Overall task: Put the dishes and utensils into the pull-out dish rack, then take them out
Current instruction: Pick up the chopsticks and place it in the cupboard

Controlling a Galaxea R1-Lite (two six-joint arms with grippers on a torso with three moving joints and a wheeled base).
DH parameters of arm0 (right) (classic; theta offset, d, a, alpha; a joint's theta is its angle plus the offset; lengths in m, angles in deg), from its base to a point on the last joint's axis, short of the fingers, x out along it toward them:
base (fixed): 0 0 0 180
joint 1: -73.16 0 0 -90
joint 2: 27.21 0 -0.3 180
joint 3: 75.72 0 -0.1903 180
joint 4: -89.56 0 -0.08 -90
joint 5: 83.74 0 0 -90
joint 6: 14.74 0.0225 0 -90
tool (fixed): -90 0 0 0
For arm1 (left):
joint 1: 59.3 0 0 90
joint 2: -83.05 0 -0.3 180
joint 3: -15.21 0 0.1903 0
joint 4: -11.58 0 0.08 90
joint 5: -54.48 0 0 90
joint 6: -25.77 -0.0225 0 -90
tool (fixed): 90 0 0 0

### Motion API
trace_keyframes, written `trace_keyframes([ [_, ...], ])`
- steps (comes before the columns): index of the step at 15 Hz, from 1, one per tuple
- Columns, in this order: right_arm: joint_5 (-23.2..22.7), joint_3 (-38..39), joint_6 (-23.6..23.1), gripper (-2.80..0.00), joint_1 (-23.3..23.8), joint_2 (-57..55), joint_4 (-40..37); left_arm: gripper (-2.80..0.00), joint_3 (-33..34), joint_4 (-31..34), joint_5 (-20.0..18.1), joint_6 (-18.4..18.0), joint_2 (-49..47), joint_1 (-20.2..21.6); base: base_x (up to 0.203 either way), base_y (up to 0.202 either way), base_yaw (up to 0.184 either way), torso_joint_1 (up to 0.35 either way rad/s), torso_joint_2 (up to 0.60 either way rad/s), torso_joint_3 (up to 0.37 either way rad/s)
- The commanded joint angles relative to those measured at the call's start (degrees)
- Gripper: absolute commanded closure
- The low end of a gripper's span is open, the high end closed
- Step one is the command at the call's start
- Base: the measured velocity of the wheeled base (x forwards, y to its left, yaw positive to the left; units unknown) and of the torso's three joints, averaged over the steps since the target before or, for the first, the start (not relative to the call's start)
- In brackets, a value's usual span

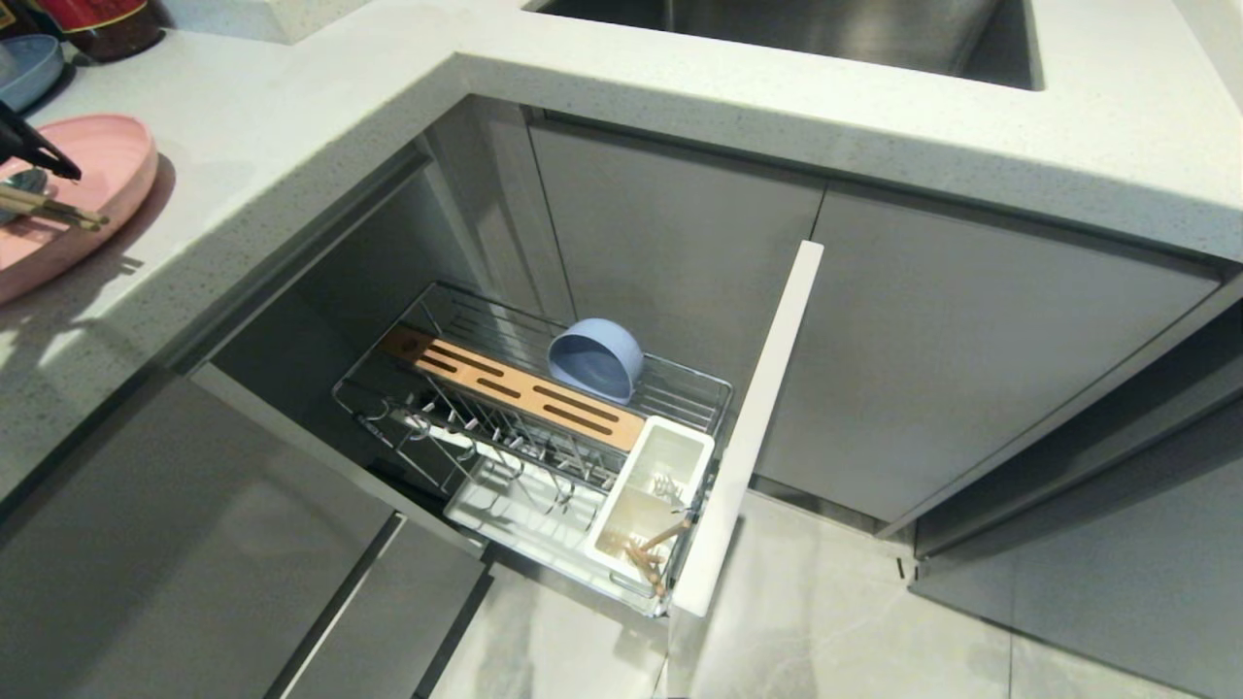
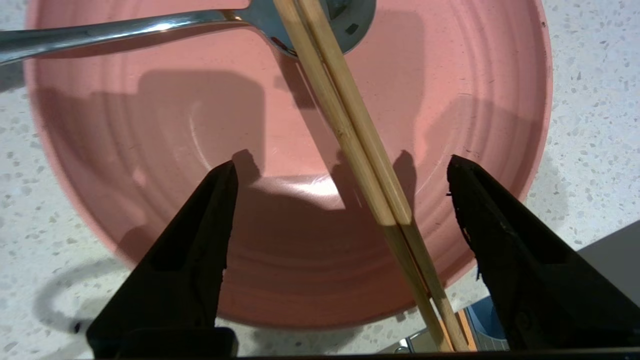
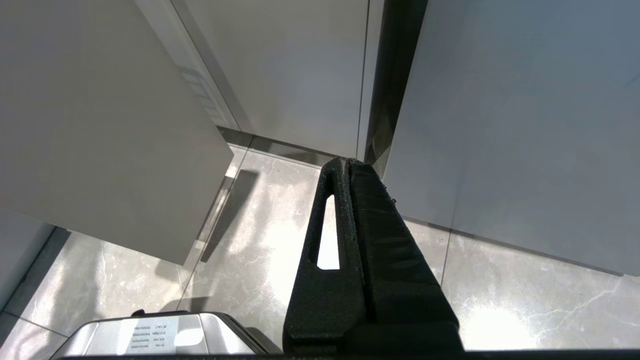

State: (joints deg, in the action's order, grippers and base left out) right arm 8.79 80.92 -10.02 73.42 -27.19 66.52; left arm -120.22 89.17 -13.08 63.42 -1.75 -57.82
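On the counter at the far left lies the pink plate (image 1: 97,184) (image 2: 150,150). The wooden chopsticks (image 2: 350,130) (image 1: 53,209) rest across it, their ends jutting past the rim over the counter edge. Under their far ends on the plate is the silver spoon (image 2: 125,30). My left gripper (image 2: 342,167) hangs open over the plate, and the chopsticks run between its fingers (image 1: 34,146) untouched. The blue bowl (image 1: 595,359) sits tilted in the pull-out dish rack (image 1: 680,388) below. My right gripper (image 3: 345,162) is shut and empty, low above the floor.
The rack's pale front panel (image 1: 753,417) stands out into the floor space. Its white utensil box (image 1: 651,495) holds some brown wooden pieces. A blue-grey plate (image 1: 24,68) and a dark jar (image 1: 102,24) stand at the counter's back left. The sink (image 1: 796,29) is behind.
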Motion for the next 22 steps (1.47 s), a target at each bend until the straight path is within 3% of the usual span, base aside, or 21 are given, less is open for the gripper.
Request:
trace_keyframes([
  [1,0.01,0.00,0.02,0.00,0.00,0.24,0.02,-2.80,0.01,0.27,0.15,0.24,-0.98,0.01,0.000,0.000,0.000,0.000,0.00,0.000],
  [6,0.01,0.00,0.02,0.00,0.00,0.24,0.02,-2.80,0.01,0.27,0.24,0.24,-1.07,-0.25,0.000,0.000,0.000,0.000,0.00,0.000],
  [7,0.01,0.00,0.02,0.00,0.00,0.24,0.02,-0.18,0.01,0.36,0.24,0.24,-1.07,-0.25,0.000,0.000,0.000,0.000,0.00,0.000],
  [8,0.01,0.00,0.02,0.00,0.00,0.24,0.02,0.00,0.01,0.36,0.24,0.24,-1.07,-0.25,0.000,0.000,0.000,0.000,0.00,0.000],
  [22,0.01,0.00,0.02,0.00,0.00,0.24,0.02,0.00,0.00,0.22,0.59,0.24,-0.23,-0.29,0.000,0.000,0.000,0.000,0.00,0.000],
])
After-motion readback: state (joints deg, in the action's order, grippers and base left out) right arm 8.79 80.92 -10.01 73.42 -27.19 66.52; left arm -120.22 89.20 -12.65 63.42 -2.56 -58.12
